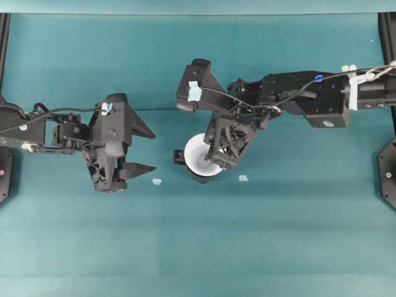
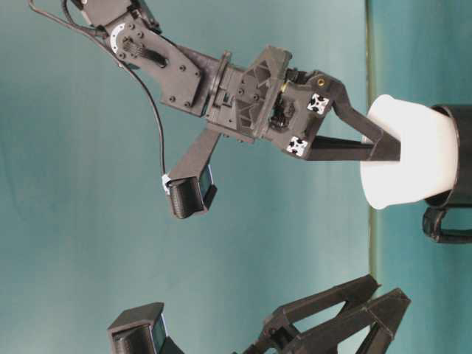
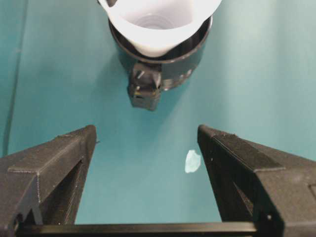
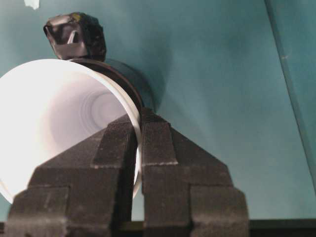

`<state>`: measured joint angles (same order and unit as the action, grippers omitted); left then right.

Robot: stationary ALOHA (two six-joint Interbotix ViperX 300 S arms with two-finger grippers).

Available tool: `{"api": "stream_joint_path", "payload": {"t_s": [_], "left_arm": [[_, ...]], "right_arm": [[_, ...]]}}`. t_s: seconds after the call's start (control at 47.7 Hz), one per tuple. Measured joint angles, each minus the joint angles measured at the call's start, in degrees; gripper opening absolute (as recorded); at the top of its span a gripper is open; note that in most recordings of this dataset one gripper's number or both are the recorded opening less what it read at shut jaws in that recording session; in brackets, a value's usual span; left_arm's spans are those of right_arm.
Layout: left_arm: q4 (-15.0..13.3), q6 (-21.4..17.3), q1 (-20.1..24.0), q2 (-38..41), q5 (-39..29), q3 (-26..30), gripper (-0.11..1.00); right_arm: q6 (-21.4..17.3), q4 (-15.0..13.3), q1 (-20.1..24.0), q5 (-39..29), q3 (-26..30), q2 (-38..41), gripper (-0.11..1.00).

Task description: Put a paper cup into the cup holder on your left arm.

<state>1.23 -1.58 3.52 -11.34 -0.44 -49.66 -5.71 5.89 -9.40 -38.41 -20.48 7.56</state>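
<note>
The white paper cup [image 1: 198,154] stands with its base inside the glossy black cup holder [image 1: 204,176], and most of its wall still sticks out above the rim. My right gripper [image 1: 216,162] is shut on the cup's wall at the rim, one finger inside and one outside. The right wrist view shows the cup [image 4: 64,118], the holder [image 4: 126,81] and this grip [image 4: 139,118]. From table level I see the cup [image 2: 405,151] in the holder [image 2: 457,155]. My left gripper [image 1: 153,150] is open and empty, left of the holder's handle [image 3: 144,89].
Two small white paper scraps [image 1: 156,182] [image 1: 244,178] lie on the teal table on either side of the holder. One scrap [image 3: 192,161] lies below my raised left gripper, just past its fingertips. Black frame mounts [image 1: 388,170] stand at the table's side edges.
</note>
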Motion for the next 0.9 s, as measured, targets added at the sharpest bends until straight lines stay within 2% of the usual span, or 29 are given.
{"api": "stream_joint_path", "payload": {"t_s": [0.189, 0.377, 0.734, 0.902], "left_arm": [[-0.1, -0.1, 0.0, 0.3, 0.1, 0.0, 0.87], [-0.1, -0.1, 0.2, 0.6, 0.6, 0.1, 0.87], [-0.1, -0.1, 0.4, 1.1, 1.0, 0.4, 0.87], [0.0, 0.0, 0.4, 1.1, 1.1, 0.4, 0.87]], "right_arm": [[0.0, 1.6, 0.0, 0.0, 0.0, 0.0, 0.00], [0.0, 2.5, -0.1, 0.0, 0.0, 0.0, 0.09], [0.1, 2.5, -0.1, 0.0, 0.0, 0.0, 0.38], [0.1, 2.5, -0.4, 0.2, 0.0, 0.0, 0.46]]}}
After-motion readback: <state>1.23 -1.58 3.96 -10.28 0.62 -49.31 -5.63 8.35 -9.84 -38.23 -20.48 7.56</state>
